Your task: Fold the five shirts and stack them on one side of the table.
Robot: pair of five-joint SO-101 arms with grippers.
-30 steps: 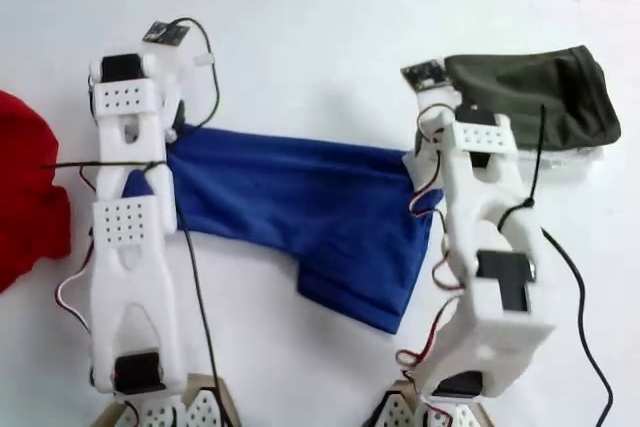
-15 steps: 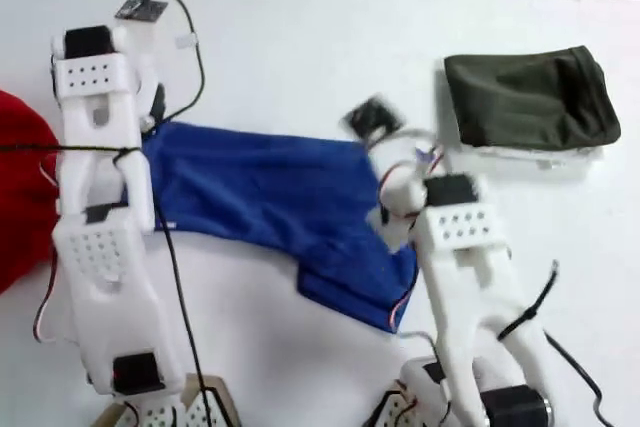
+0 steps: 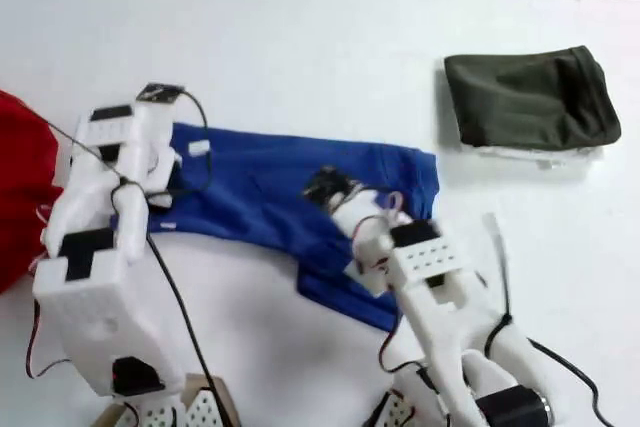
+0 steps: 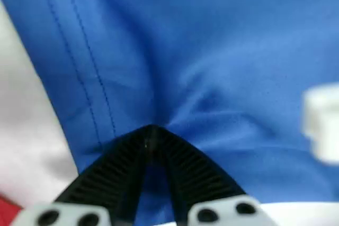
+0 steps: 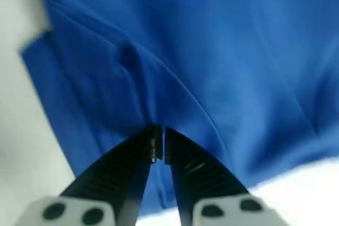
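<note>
The fold of the blue shirt (image 3: 260, 192) is in hand, I judge, with 1 green shirt (image 3: 530, 97) already folded at the far right. The left fingers (image 4: 114, 170) pinch its cloth beside a stitched hem; the right fingers (image 5: 122, 168) pinch a ridge further along. Next, both pinches likely need carrying over level, since an uneven pull would skew the fold. The shirt lies as a long creased band across the middle of the bench (image 3: 300, 47) — a flap jutting toward the arms — beside a red shirt (image 3: 20, 197).
</note>
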